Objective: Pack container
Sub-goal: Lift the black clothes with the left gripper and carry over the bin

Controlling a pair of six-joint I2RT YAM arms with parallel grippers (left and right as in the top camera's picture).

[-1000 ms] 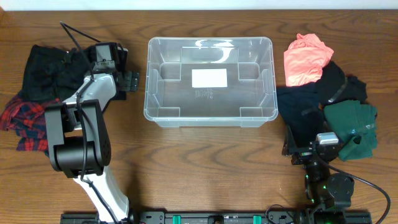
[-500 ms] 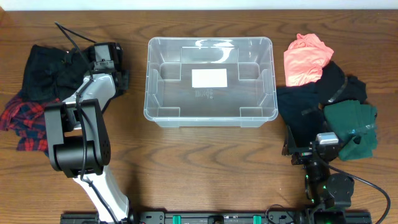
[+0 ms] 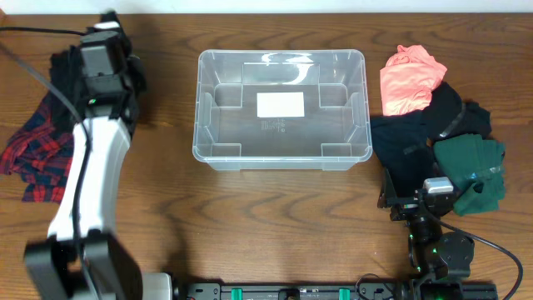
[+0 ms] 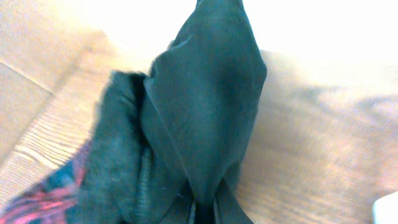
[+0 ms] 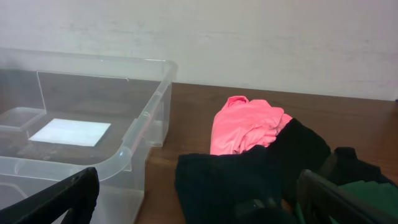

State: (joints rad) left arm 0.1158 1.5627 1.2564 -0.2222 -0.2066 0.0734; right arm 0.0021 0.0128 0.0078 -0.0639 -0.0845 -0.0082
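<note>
The clear container [image 3: 208,150] stands mid-table with only its white label [image 3: 280,104] on the base; its near corner [image 5: 134,146] shows in the right wrist view. My left gripper [image 3: 125,79] is raised over the far-left clothes pile, shut on a black garment [image 4: 205,99] that hangs from its jaws [image 4: 203,214]. At the near right my right gripper [image 5: 202,202] is held above the table, open, with a black garment [image 5: 249,174] lying on the table beyond its fingers [image 5: 68,199].
A red plaid garment [image 3: 37,150] lies at the far left. Right of the container lie a pink garment [image 3: 410,75], black clothes [image 3: 416,142] and a green garment [image 3: 470,171].
My left gripper has shut on the black garment and risen, swinging back and left from beside the container's left wall. The right arm has not moved.
</note>
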